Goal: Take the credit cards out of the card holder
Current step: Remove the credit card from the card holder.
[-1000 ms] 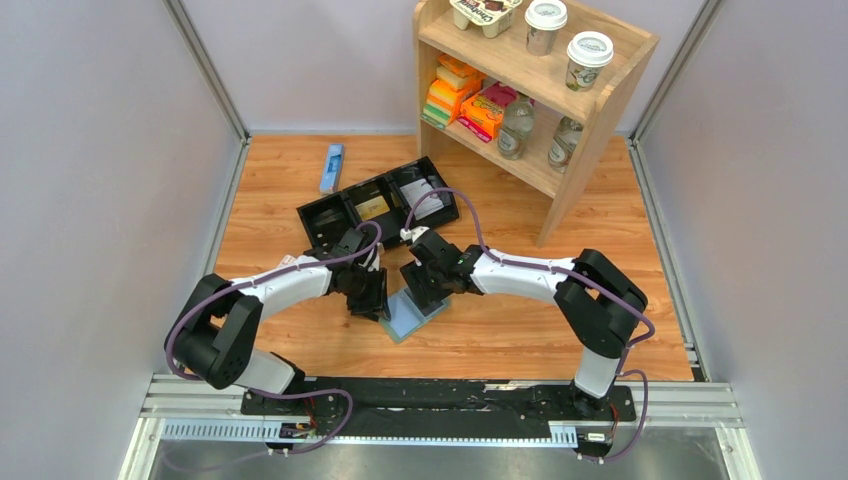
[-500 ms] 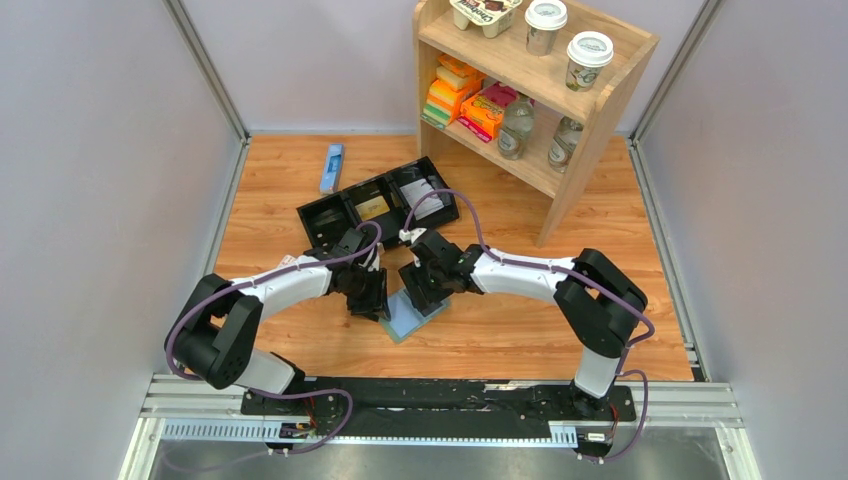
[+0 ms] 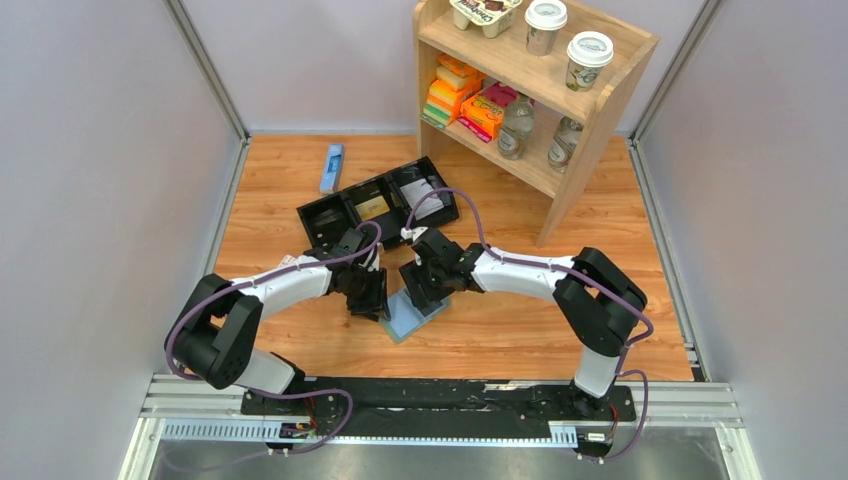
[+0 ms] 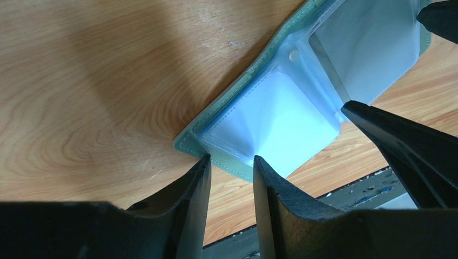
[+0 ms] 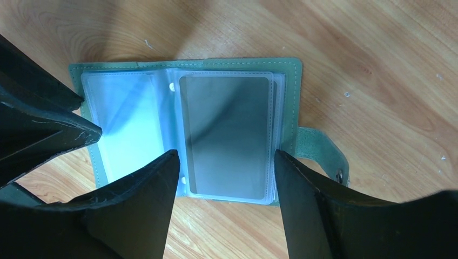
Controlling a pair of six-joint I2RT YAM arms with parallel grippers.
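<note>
The grey-green card holder (image 3: 414, 316) lies open on the wooden table between both grippers. In the right wrist view its two pale blue pocket panels (image 5: 129, 124) face up, and a grey card (image 5: 227, 135) sits in the right pocket. The closing tab (image 5: 324, 154) sticks out to the right. My right gripper (image 5: 224, 159) is open wide just above that pocket, with one finger on each side of it. My left gripper (image 4: 231, 162) is narrowly open, with its fingertips (image 4: 202, 164) at the holder's (image 4: 270, 118) near corner edge. It holds nothing.
A black three-compartment tray (image 3: 330, 215) with cards in it lies just behind the grippers. A blue packet (image 3: 332, 167) lies at the back left. A wooden shelf (image 3: 585, 130) with bottles, cups and packets stands at the back right. The metal rail (image 3: 440, 400) runs along the near edge.
</note>
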